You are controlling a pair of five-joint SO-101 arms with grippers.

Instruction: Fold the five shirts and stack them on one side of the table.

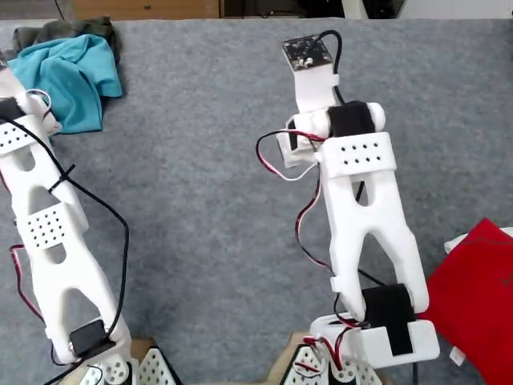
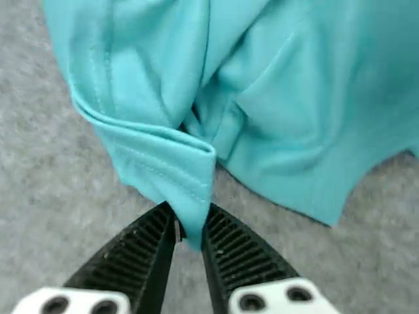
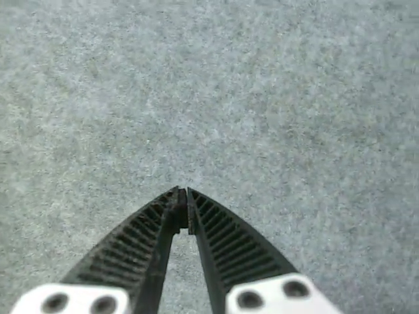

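A fuzzy grey tabletop (image 1: 200, 160) is spreading out under both arms, and we are looking down on it. A crumpled teal cotton shirt (image 1: 68, 76) is lying in the far left corner, partly on top of a bunched dark green cloth (image 1: 72, 30). Our left claw (image 2: 190, 229) is squeezing a folded edge of the teal shirt between its black ridged fingers (image 2: 236, 252). We are thinking it is holding that edge so it can pull the shirt out onto the bare middle, where there is room for folding. The shirt is sitting in a heap, so we are not able to tell where its neck is pointing or which way its long side is running. The pinched fold is poking straight into the claw. Our right claw (image 3: 182, 209) is hanging pressed shut on nothing, over bare grey tabletop. A flat red cloth shirt (image 1: 477, 297) is lying at the near right edge, well apart, maybe starting the stack.
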